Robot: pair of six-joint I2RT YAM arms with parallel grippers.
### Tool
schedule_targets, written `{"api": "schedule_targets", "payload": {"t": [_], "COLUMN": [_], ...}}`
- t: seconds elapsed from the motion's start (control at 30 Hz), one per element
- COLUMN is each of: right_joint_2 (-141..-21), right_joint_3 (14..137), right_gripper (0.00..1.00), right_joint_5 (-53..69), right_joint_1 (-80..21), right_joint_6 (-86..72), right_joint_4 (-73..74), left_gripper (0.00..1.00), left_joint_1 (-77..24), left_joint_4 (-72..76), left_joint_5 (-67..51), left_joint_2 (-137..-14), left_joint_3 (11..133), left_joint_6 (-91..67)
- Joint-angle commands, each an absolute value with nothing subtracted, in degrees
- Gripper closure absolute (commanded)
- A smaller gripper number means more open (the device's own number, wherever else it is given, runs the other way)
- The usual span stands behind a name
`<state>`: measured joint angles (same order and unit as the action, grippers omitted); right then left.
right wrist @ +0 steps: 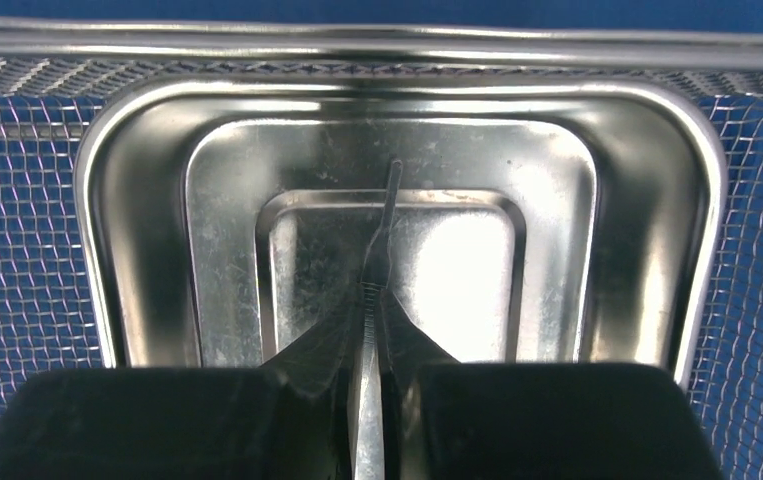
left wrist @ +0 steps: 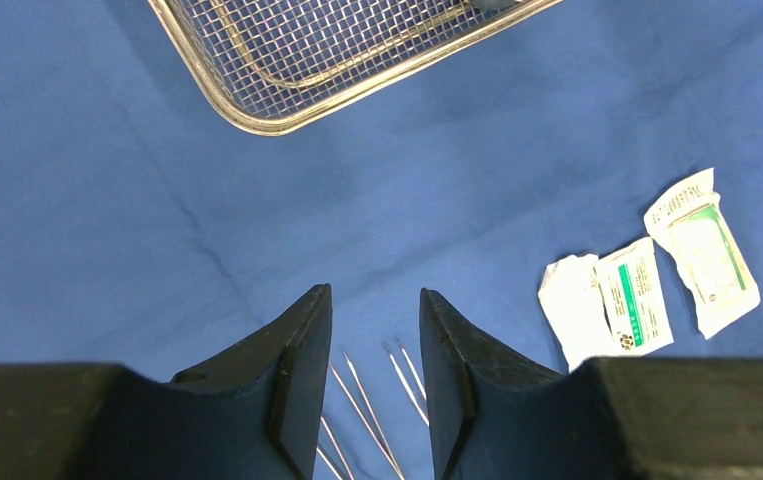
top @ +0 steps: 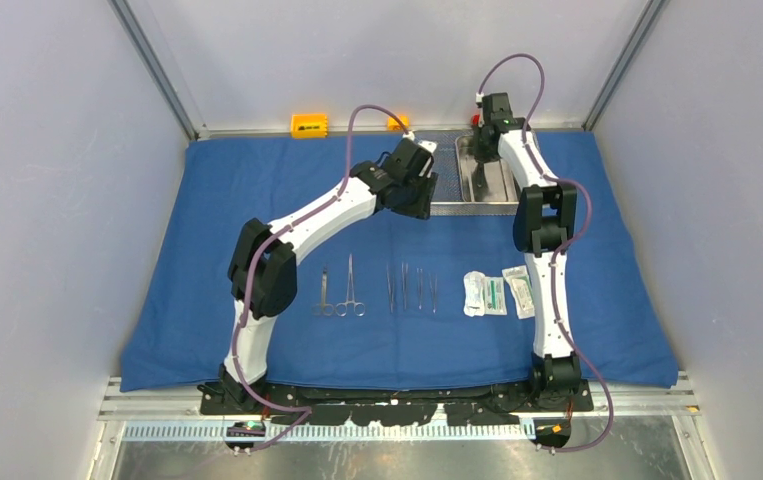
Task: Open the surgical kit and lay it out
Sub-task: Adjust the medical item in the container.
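Note:
The blue cloth wrap lies spread flat. At its far edge the steel mesh tray holds the smaller steel pan. My right gripper hangs over the pan, shut on a thin steel scalpel handle that points down into it. My left gripper is open above bare cloth just in front of the mesh tray, with nothing between its fingers. On the cloth lie scissors, a row of forceps and white-green packets, and those packets also show in the left wrist view.
A yellow block, an orange block and a small red block sit on the table edge behind the cloth. Grey walls with metal rails close in the left, right and back sides. Both arm bases stand at the near edge.

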<state>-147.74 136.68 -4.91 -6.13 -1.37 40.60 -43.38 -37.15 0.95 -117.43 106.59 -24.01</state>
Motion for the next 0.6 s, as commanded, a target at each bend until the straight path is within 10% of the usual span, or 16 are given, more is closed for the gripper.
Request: {"api": "schedule_targets", "payload": {"t": [0.0,0.57], "right_joint_2": [-149.7,-149.1], "right_joint_3": [141.8,143.7], "right_gripper": [0.87,0.64], "right_joint_5": [-6.6,-8.4], "right_joint_1": [-5.8,-5.8], "right_joint_6": [-1.3,-0.3], "right_joint_4": [40.8,36.2], "left_gripper": [0.61,0.60], "left_joint_1": [-42.6,-42.5], "left_joint_4": [-36.7,-36.3], "left_joint_5": [0.1,-2.4], "left_joint_2": [-117.6,-117.3], "left_joint_3": [108.6,108.4], "left_joint_6": [-24.9,-25.3]}}
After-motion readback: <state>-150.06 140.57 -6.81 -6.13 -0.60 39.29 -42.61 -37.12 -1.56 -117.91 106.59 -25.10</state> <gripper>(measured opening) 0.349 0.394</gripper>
